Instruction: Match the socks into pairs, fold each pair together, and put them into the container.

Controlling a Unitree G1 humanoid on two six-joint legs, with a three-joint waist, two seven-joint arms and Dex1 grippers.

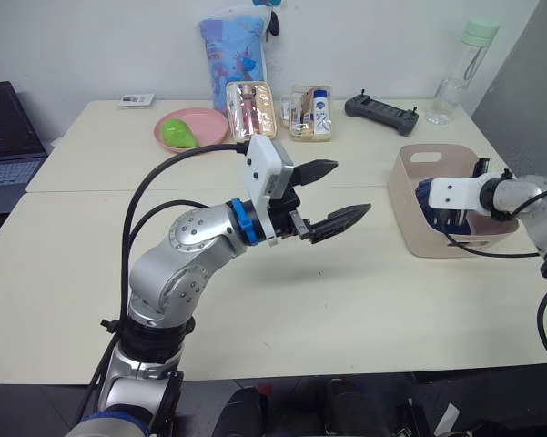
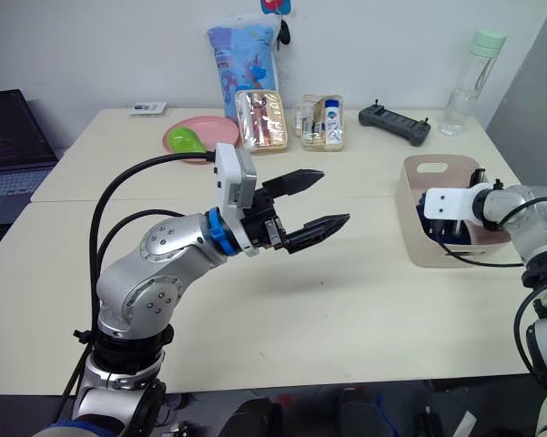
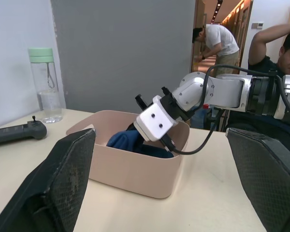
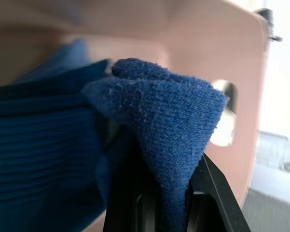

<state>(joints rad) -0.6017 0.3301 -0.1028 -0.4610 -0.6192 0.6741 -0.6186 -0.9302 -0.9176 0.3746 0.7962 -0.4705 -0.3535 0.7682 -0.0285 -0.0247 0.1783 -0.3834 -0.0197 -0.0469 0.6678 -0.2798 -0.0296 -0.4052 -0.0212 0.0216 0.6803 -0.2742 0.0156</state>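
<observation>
Left gripper (image 1: pixel 337 194) at frame centre, fingers spread wide and empty above the bench (image 1: pixel 346 300), right gripper (image 4: pixel 176 203) dipped inside the pink container (image 1: pixel 410 196) at right, pinching folded blue socks (image 4: pixel 169 116) within it

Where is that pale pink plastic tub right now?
The pale pink rectangular plastic tub stands on the cream table at the robot's right, with the right gripper inside it, shut on a medium-blue knit sock.
</observation>
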